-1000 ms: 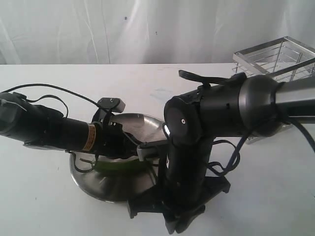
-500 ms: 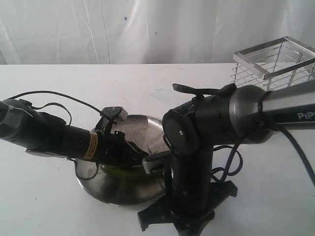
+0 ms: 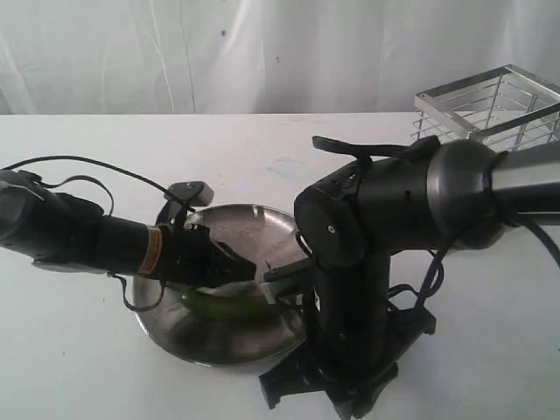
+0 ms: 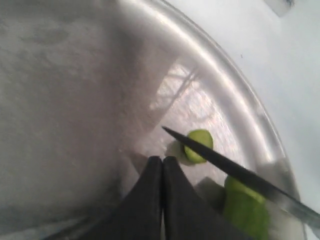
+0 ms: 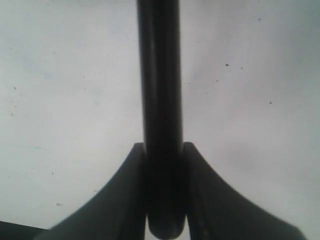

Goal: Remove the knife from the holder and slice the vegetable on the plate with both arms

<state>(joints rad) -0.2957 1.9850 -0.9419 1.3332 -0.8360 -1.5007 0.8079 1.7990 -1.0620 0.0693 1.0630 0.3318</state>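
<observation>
The green vegetable (image 3: 219,306) lies on the round steel plate (image 3: 210,352). In the left wrist view a cut green slice (image 4: 201,141) lies apart from the rest of the vegetable (image 4: 246,212). The dark knife blade (image 4: 225,164) crosses between the two pieces. My left gripper (image 4: 162,159) is shut with nothing between its fingers, low over the plate (image 4: 235,107) beside the vegetable. My right gripper (image 5: 162,150) is shut on the knife's black handle (image 5: 159,90). In the exterior view that gripper shows at the bottom, right of the plate.
The silver wire holder (image 3: 490,105) stands at the back right of the white table (image 3: 79,367). The left arm (image 3: 79,236) and its black cables reach in from the left edge. The right arm's bulk covers the plate's right side.
The left gripper has drawn back a little and more of the vegetable shows. The right arm has shifted slightly to the right and lower. Both grippers have kept their state.
</observation>
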